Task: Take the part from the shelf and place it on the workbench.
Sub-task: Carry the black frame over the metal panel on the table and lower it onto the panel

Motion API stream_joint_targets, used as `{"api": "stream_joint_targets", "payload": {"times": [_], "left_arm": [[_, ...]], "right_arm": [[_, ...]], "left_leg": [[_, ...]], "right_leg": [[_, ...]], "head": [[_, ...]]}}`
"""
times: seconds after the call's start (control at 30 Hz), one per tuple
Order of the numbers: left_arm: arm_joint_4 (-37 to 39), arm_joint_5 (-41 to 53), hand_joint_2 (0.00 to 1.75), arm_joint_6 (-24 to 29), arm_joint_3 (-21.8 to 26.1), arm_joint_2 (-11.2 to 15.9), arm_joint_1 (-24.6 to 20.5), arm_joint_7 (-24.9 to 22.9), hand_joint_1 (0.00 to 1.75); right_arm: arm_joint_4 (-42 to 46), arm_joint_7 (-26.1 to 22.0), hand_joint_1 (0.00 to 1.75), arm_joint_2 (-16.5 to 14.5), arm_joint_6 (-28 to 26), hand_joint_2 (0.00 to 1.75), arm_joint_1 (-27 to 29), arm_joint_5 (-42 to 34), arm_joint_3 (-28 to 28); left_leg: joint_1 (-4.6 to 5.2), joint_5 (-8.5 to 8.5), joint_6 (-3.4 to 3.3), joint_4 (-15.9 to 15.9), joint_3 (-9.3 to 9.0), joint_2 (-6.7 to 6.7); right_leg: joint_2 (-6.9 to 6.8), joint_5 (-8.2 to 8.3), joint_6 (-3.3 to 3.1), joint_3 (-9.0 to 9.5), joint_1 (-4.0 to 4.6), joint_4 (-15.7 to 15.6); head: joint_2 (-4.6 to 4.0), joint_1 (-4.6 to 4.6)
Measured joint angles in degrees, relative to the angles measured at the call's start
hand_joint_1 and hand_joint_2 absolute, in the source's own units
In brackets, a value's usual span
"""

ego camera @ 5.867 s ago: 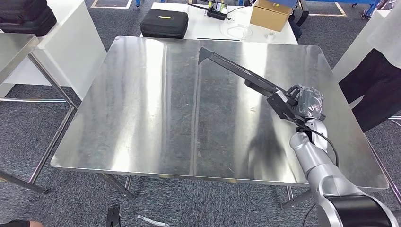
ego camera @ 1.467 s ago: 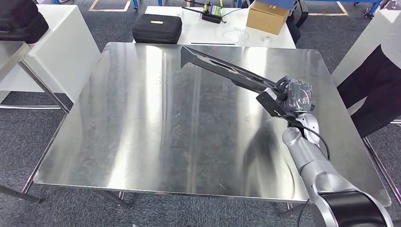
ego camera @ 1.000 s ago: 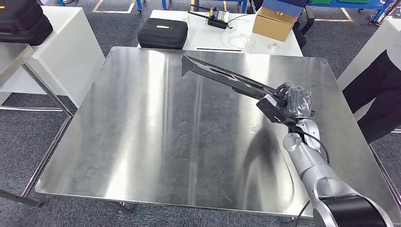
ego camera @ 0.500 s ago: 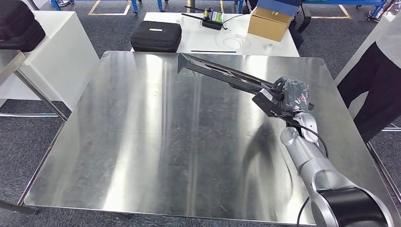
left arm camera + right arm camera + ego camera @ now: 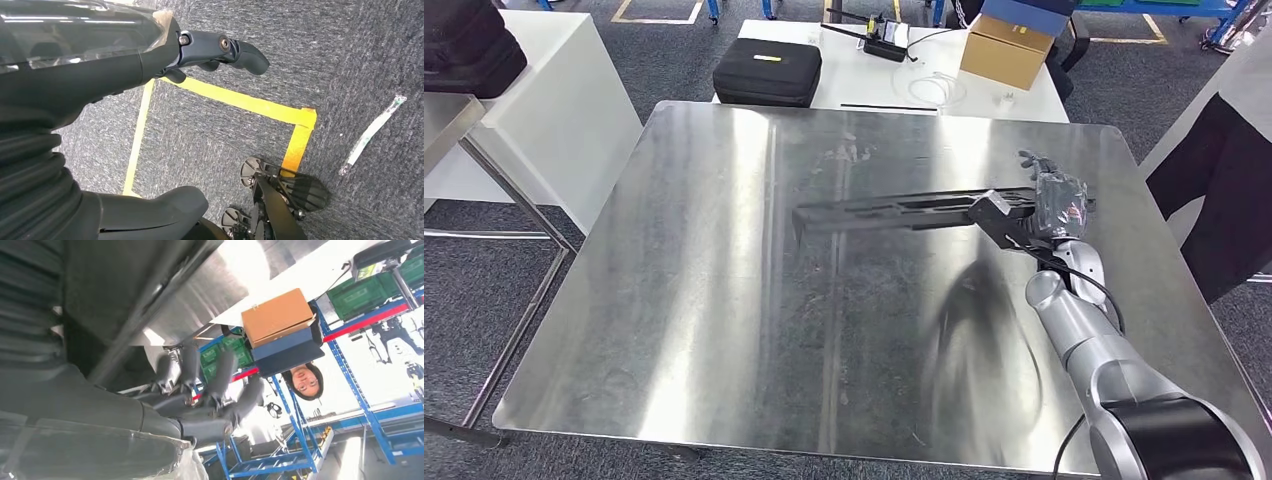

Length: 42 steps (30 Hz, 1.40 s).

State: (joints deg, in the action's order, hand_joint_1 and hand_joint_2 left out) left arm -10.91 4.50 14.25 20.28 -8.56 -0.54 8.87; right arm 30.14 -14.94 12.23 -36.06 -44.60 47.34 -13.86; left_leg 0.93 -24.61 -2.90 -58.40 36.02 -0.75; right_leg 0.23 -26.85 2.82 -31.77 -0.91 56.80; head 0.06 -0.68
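Right hand is letting go of one end of the long black part, which extends leftward over the workbench.

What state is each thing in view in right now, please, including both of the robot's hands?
part: long black piece, lying low across the workbench, one end at the right hand.
right hand: fingers spread, letting go of the part.
left hand: holds nothing, hanging over the floor.
workbench: steel top, bearing the part.
black case: closed.
cardboard box: closed.
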Motion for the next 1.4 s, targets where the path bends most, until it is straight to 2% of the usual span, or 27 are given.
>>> {"api": "stream_joint_targets", "payload": {"times": [0.1,0.23,0.53,0.77,0.93,1.07,1.4], "left_arm": [[0.0,0.0,1.75,0.14,0.0,-0.05,-0.02,0.01,0.0],[0.0,0.0,0.0,0.15,0.0,-0.12,-0.02,0.01,0.0],[0.0,0.15,0.0,-0.25,0.0,-0.22,-0.04,-0.25,0.0],[0.0,1.21,0.0,-1.05,0.0,-0.05,-0.04,-0.4,0.0],[0.0,1.33,0.0,-1.41,0.0,0.04,-0.06,-0.43,0.0],[0.0,1.33,0.0,-1.31,0.02,0.03,-0.08,-0.43,0.0],[0.0,1.86,0.0,-1.15,0.07,-0.01,-0.11,-0.43,0.0]], "right_arm": [[0.0,-0.13,0.0,0.24,0.0,0.0,0.25,0.08,-0.01],[0.0,-0.17,0.0,0.39,0.0,0.0,0.35,0.08,-0.01],[0.01,0.25,0.0,0.77,0.4,0.0,0.37,0.62,-0.02],[0.99,3.28,0.0,3.7,9.23,0.0,-0.43,5.69,-1.28],[1.42,3.66,0.0,5.48,12.27,0.0,-1.67,5.17,-2.36],[1.39,3.49,0.0,5.45,11.81,1.75,-1.95,3.85,-2.78],[1.13,4.14,0.0,5.26,10.39,1.75,-1.98,3.46,-3.63]], "left_leg": [[0.0,0.05,-0.08,0.0,0.0,0.0],[-0.04,0.08,-0.11,0.0,-0.01,0.02],[-0.13,0.1,-0.11,0.0,-0.02,0.03],[-0.1,0.1,-0.12,0.0,0.0,0.0],[-0.1,0.1,-0.12,0.0,0.0,0.02],[-0.12,0.1,-0.12,0.0,0.0,0.02],[-0.15,0.1,-0.12,0.0,0.0,0.02]], "right_leg": [[0.0,0.06,0.09,-0.01,0.0,0.0],[0.0,0.06,0.1,-0.01,0.04,0.0],[0.0,0.06,0.1,-0.01,0.13,0.02],[-0.01,0.06,0.1,0.01,0.12,0.01],[0.0,0.07,0.1,0.02,0.12,0.02],[-0.01,0.07,0.1,0.01,0.14,0.02],[0.0,0.07,0.1,0.01,0.17,0.02]], "head": [[0.01,-0.01],[0.0,-0.01],[0.01,0.0],[0.01,0.0],[-0.01,0.0],[-0.01,-0.01],[0.01,0.0]]}}
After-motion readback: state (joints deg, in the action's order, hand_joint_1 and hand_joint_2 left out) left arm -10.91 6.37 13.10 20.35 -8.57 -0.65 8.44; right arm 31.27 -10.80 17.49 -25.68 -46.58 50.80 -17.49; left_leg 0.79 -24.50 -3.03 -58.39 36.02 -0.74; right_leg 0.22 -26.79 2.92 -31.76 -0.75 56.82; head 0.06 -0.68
